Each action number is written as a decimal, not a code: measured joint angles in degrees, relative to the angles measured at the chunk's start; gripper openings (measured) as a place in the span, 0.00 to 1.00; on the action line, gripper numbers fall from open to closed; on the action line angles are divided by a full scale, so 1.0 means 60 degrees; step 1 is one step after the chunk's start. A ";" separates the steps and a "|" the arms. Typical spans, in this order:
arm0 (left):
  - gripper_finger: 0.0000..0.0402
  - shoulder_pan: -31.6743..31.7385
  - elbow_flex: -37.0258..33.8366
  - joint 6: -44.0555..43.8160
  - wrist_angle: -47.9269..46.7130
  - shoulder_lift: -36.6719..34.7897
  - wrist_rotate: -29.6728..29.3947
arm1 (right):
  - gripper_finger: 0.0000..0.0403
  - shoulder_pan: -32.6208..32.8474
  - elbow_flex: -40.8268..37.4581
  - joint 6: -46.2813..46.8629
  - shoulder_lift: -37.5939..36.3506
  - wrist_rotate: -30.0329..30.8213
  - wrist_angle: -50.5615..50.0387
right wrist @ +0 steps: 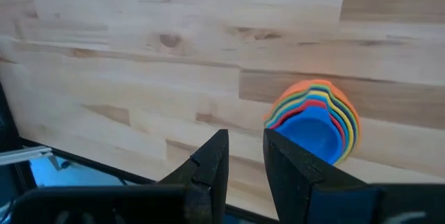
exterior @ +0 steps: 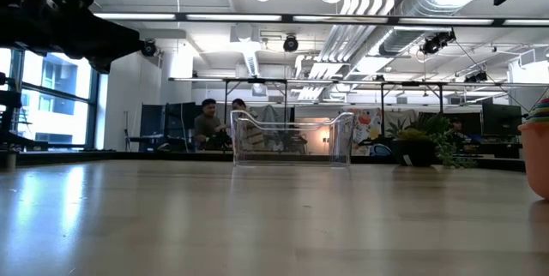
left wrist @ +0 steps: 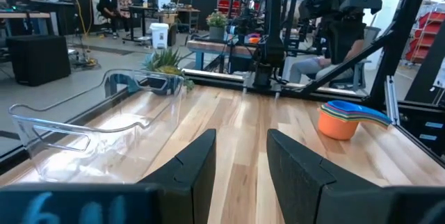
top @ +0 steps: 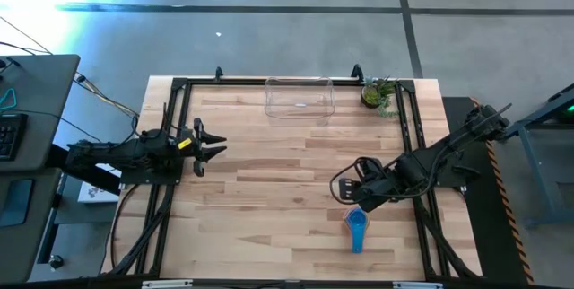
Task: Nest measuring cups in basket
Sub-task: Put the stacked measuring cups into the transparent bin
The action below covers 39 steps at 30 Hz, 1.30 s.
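Note:
The measuring cups [top: 357, 227] sit nested in one stack on the table near its near right part, with the orange cup outermost and the blue one innermost [right wrist: 316, 123]. They also show in the left wrist view [left wrist: 344, 118] and at the low view's right edge [exterior: 539, 158]. The clear basket [top: 299, 98] stands upright at the far edge [exterior: 292, 139], holding nothing that I can see. My right gripper [right wrist: 245, 151] hovers open just beside the stack, on its far side [top: 352, 196]. My left gripper [top: 212, 150] waits open at the table's left [left wrist: 242, 158].
A small potted plant [top: 378, 93] stands at the far right corner, just right of the basket. Black frame rails [top: 179, 87] run along the table's left, far and right edges. Bare wood lies between the stack and the basket. People sit in the room beyond [exterior: 206, 126].

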 joint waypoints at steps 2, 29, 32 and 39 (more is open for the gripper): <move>0.29 0.0000 0.0000 0.0000 -0.0001 0.0000 0.0000 | 0.21 0.0000 0.0000 0.0020 0.0002 -0.0203 -0.0021; 0.29 0.0000 0.0000 -0.0004 0.0007 0.0000 0.0000 | 0.21 0.1704 0.0004 0.2518 0.1426 -0.0993 0.0208; 0.29 0.0000 0.0000 -0.0002 0.0007 0.0000 0.0000 | 0.21 0.1727 0.0004 0.2535 0.1582 -0.0993 0.0475; 0.29 0.0000 0.0000 -0.0004 0.0007 0.0000 0.0000 | 0.21 0.1752 0.0004 0.2656 0.1837 -0.1231 0.0737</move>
